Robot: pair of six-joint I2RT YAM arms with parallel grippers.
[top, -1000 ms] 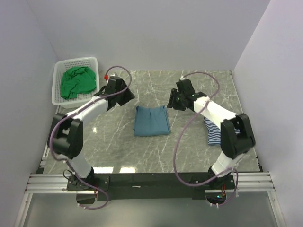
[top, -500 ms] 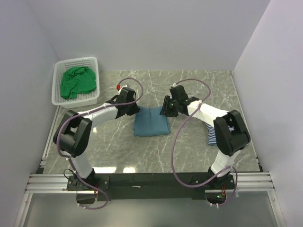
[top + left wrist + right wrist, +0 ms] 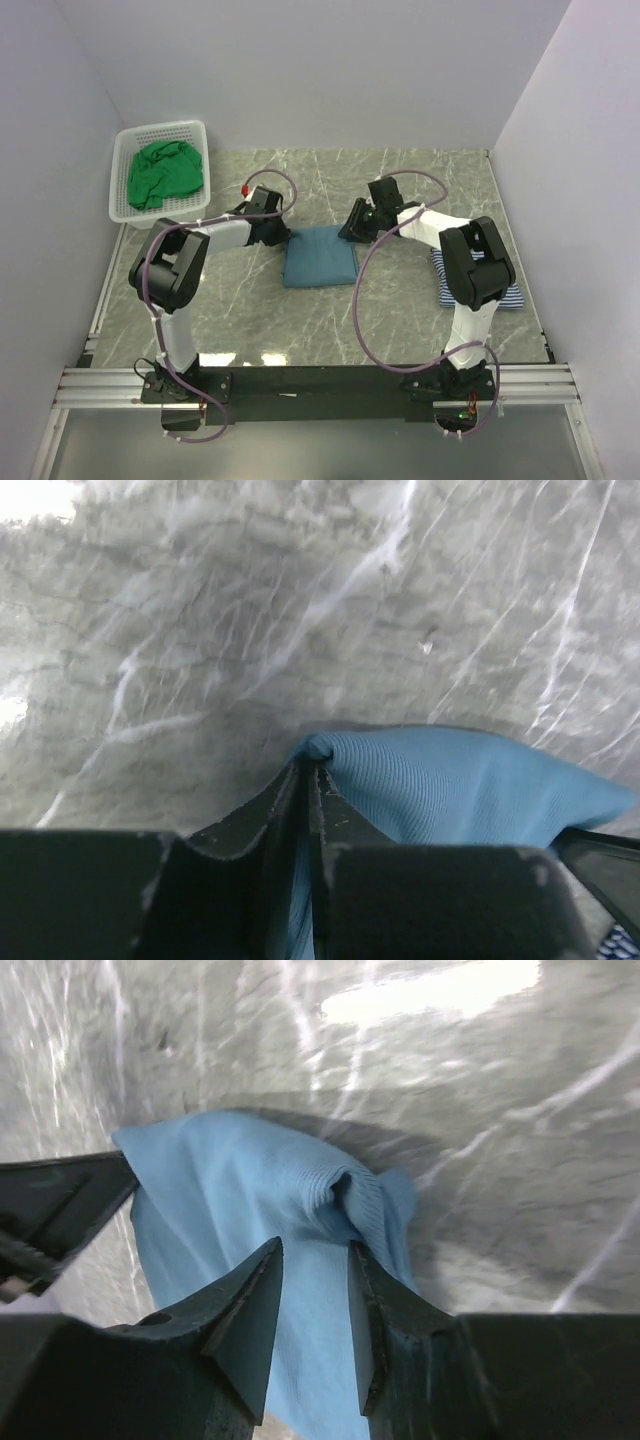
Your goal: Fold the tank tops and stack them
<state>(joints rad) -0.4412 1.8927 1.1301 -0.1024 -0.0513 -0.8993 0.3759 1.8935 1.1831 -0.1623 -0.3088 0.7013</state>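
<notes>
Grey-green marble table (image 3: 250, 310) from above, with left gripper (image 3: 284, 237) and right gripper (image 3: 349, 232) at the two upper corners of the folded teal-blue tank top (image 3: 320, 262) in mid-frame.
Left gripper: jaws almost together, pinching a fold at the top's upper-left corner. Right gripper: jaws narrow but apart, set over the upper-right corner with a ridge of cloth just ahead of the gap. Green tank top (image 3: 160, 172) lies bunched in the white basket (image 3: 160, 130), upper left; striped tank top (image 3: 447, 283) lies at right, partly under the right arm.
</notes>
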